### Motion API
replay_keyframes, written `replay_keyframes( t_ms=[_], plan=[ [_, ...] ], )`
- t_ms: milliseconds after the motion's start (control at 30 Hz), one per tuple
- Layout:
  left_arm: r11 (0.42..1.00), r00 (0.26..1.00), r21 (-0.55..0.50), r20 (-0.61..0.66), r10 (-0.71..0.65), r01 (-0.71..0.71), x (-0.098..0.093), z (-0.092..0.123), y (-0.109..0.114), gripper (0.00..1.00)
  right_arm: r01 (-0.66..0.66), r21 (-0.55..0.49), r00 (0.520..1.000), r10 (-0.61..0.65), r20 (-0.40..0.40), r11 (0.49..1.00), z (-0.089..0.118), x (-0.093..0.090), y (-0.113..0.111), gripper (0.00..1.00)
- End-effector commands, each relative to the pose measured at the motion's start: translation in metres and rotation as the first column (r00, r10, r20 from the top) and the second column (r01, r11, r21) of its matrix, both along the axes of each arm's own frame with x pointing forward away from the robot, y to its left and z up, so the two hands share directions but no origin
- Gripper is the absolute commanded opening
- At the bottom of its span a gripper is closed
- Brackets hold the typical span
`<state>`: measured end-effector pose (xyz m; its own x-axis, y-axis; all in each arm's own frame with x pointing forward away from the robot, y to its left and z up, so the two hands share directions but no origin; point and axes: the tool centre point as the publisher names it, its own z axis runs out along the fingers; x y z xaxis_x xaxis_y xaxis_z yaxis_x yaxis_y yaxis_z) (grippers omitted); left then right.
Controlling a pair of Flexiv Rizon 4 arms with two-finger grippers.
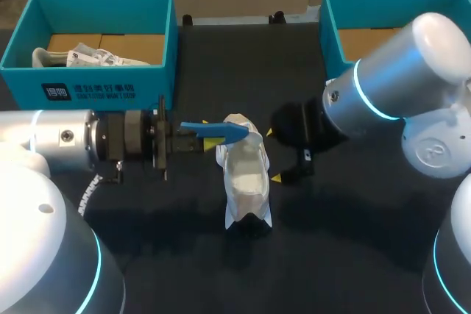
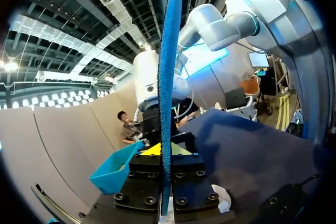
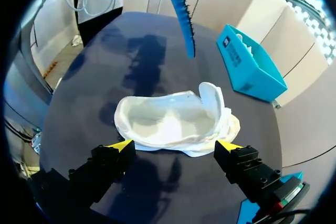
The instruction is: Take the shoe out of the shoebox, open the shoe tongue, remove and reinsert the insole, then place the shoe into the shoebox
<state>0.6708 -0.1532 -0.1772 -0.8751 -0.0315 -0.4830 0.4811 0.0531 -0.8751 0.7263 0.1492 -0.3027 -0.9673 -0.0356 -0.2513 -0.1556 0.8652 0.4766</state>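
Head view: the white shoe (image 1: 246, 178) sits mid-tabletop (image 1: 353, 255) with its opening upward. The left gripper (image 1: 212, 137) pinches the blue insole (image 1: 221, 131) over one end of the shoe. The right gripper (image 1: 275, 156), fingers spread, is just beside the shoe. The teal shoebox (image 1: 88, 90) at the far left corner holds a second shoe (image 1: 81, 56).

Left wrist view: the insole (image 2: 169, 77) stands edge-on, clamped.

Right wrist view: the shoe (image 3: 173, 121) lies just ahead of the spread fingers (image 3: 123, 146).

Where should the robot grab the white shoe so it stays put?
Probably the side wall nearest the right gripper, around the shoe's middle. The shoe lies long side toward those open fingers, mouth gaping upward, so one finger could go inside and one outside, coming from that side, clear of the insole held above.
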Motion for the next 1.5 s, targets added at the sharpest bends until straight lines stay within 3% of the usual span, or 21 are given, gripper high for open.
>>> replay_keyframes(
  t_ms=[33, 333, 900, 1500],
  plan=[
    [1.000, 1.000, 0.000, -0.003, 0.003, -0.003, -0.002, -0.002, -0.004, 0.00, -0.010, 0.006, 1.000, 0.010, -0.011, 1.000, -0.009, 0.004, 0.006, 1.00],
    [1.000, 1.000, -0.008, -0.020, 0.017, -0.017, -0.005, -0.008, -0.005, 0.00, -0.021, 0.015, 1.000, 0.021, -0.023, 1.000, -0.012, 0.003, 0.006, 1.00],
    [0.997, 0.997, -0.050, -0.065, 0.051, -0.054, -0.017, -0.039, -0.018, 0.00, -0.021, 0.015, 1.000, 0.021, -0.023, 1.000, -0.012, 0.003, 0.006, 1.00],
    [0.998, 0.996, -0.049, -0.085, 0.029, -0.033, -0.007, -0.066, -0.027, 0.00, -0.021, 0.015, 1.000, 0.021, -0.023, 1.000, -0.012, 0.003, 0.006, 1.00]
  ],
)
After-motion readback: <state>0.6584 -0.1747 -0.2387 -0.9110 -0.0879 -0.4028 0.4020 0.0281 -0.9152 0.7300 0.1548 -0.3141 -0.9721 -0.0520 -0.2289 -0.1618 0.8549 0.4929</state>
